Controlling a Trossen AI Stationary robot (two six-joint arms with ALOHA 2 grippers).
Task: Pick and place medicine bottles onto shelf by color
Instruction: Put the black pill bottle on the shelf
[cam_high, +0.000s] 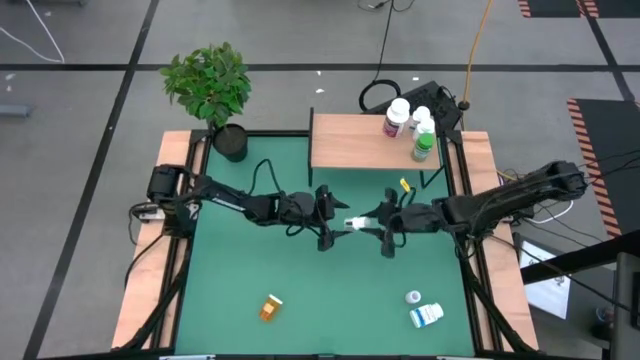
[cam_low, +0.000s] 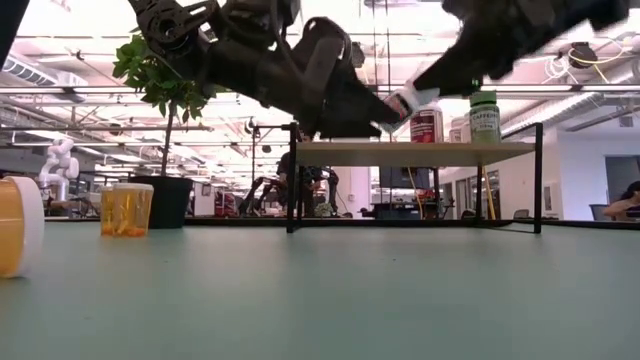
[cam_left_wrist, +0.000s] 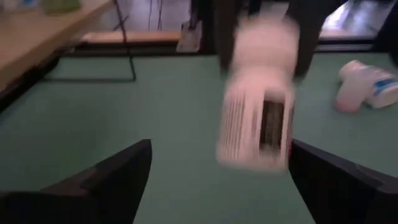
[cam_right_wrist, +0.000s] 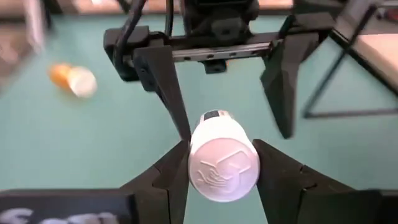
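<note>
Seven medicine bottles (cam_high: 427, 315) are showing (four standing on the one shelf (cam_high: 350, 142)), beside one potted plant (cam_high: 210, 85) and two arms.

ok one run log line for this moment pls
phase: handover above table | right tool: shut on white bottle | left tool: open around it | shelf: four bottles

Shelf (cam_high: 355, 142): at bench (cam_high: 250, 280) rear edge; four bottles (cam_high: 412, 127) upright at its right end. Potted plant (cam_high: 212, 88): rear left corner. Bench centre: both grippers facing, one bottle (cam_high: 357, 222) between them. Front: one bottle (cam_high: 270, 308) lying left; another bottle (cam_high: 426, 316) lying right.
</note>
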